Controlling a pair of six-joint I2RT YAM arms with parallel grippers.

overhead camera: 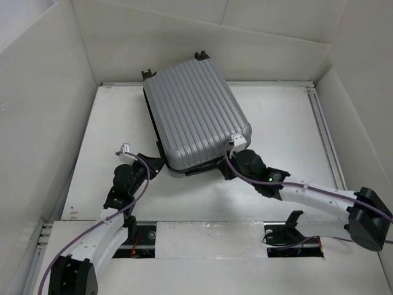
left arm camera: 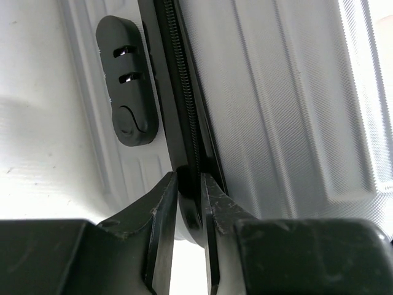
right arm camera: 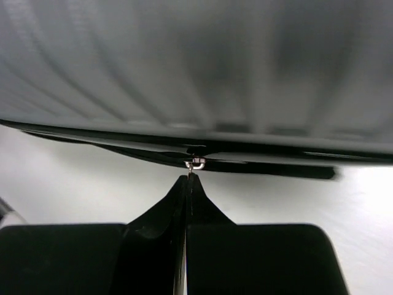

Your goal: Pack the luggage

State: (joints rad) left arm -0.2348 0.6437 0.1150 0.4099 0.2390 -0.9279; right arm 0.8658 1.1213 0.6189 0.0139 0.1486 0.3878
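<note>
The luggage [overhead camera: 196, 114] is a silver-grey ribbed hard-shell suitcase lying flat and closed on the white table [overhead camera: 288, 129], turned at an angle. At its near-left corner my left gripper [overhead camera: 156, 165] has its fingers pressed on the black zipper trim [left arm camera: 184, 92] of the seam, beside the black lock [left arm camera: 126, 80]. In the left wrist view the gripper [left arm camera: 189, 181] pinches that trim. My right gripper [overhead camera: 230, 161] is at the middle of the near side. In the right wrist view it [right arm camera: 189, 178] is shut on the zipper pull, whose small metal ring [right arm camera: 195, 163] shows just above the tips.
White walls [overhead camera: 43, 123] box in the table on the left, back and right. A metal rail [overhead camera: 320, 129] runs along the right side. A black bracket [overhead camera: 293, 221] stands near the right arm's base at the near edge.
</note>
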